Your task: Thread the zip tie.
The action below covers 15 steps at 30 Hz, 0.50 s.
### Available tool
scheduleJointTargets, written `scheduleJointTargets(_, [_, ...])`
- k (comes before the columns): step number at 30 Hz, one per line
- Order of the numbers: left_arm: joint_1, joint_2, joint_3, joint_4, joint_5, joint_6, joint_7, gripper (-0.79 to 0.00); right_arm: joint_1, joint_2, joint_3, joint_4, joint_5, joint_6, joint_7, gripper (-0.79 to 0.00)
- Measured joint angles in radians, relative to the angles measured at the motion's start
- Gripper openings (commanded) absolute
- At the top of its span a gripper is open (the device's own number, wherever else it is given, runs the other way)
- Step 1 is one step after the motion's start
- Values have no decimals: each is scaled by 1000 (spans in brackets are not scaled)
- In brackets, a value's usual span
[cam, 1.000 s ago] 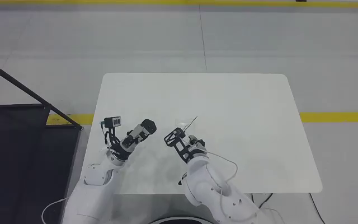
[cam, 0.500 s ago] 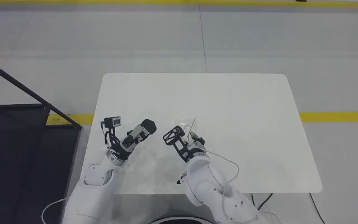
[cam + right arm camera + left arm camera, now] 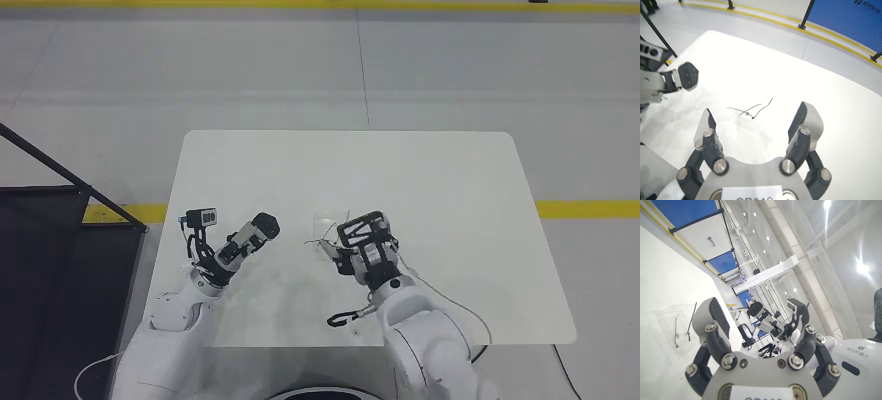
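Black zip tie (image 3: 762, 108) lay on white table (image 3: 810, 85) (grey strip (image 3: 734, 108) beside it). Right gripper (image 3: 755, 111) hung above, fingers spread wide. Left gripper (image 3: 761, 313) nearby, also wide, empty.

The zip tie (image 3: 762, 109) — thin, black, not looped — lies flat near the middle of the table (image 3: 450, 180), sharply bent in a V, head nearest the robot and tail pointing toward one o'clock.
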Motion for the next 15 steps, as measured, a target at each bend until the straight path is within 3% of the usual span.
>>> scheduleJointTargets(9, [0, 0, 0, 0, 0, 0, 0, 0, -163, 14, 226, -61, 338, -102, -317, 0])
scheduleJointTargets(15, [0, 0, 0, 0, 0, 0, 0, 0, -235, 18, 336, -71, 508, -151, -460, 0])
